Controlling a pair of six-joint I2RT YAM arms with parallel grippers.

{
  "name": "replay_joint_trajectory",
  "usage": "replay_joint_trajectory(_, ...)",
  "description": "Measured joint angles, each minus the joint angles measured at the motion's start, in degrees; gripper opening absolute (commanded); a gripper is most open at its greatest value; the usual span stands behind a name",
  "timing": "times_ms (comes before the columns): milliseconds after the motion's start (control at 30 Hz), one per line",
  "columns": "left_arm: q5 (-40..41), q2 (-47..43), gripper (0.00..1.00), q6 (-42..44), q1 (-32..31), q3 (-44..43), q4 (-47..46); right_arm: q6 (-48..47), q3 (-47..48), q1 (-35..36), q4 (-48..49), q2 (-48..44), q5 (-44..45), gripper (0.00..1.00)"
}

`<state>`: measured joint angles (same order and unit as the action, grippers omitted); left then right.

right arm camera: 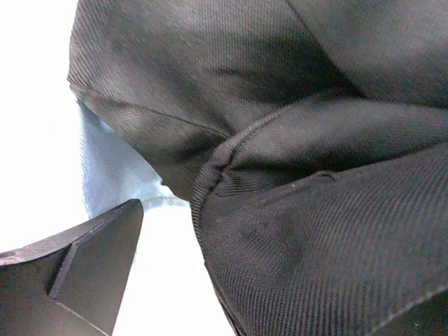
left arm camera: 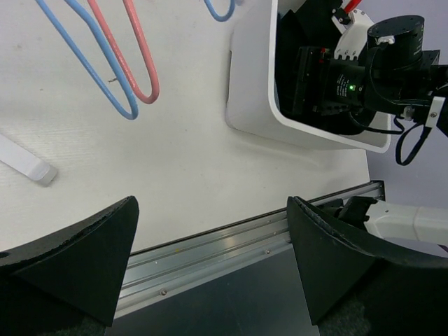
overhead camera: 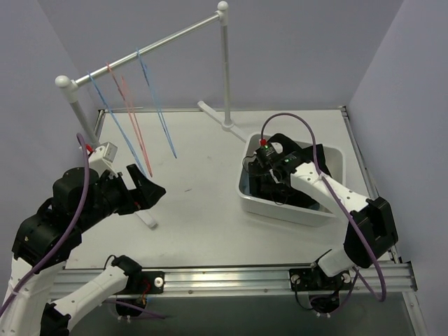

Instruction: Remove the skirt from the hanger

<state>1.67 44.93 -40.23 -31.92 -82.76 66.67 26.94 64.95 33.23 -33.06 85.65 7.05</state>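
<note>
The black skirt (overhead camera: 308,198) lies bunched in the white tub (overhead camera: 280,210), off any hanger. In the right wrist view its ribbed folds (right arm camera: 280,140) fill the picture. My right gripper (overhead camera: 262,183) reaches down into the tub and stands open (right arm camera: 259,294): the left finger (right arm camera: 91,266) is clear of the cloth, with white tub floor showing in the gap. Two light-blue hangers (overhead camera: 119,126) (overhead camera: 157,105) hang bare on the rack. My left gripper (overhead camera: 155,190) is open and holds nothing (left arm camera: 211,203), high above the table.
A pink hanger (overhead camera: 133,115) hangs between the blue ones on the white rail (overhead camera: 161,43). The rack's foot (left arm camera: 28,164) lies on the table well below my left gripper. Blue denim (right arm camera: 112,168) shows under the skirt. The metal rail (left arm camera: 231,245) runs along the table's near edge.
</note>
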Motion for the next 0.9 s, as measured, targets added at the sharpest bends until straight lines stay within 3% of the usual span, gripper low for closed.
replay_joint_trajectory(533,-0.7,0.3,0.95,0.2,0.0,0.3,-0.3,-4.9,4.1,-6.6,-5.8,-2.4,4.9,1.00)
replay_joint_trajectory(900,-0.7,-0.5,0.95,0.2,0.0,1.1,-0.3,-7.1,11.8,-7.0,-10.8,-8.5,5.4,1.00)
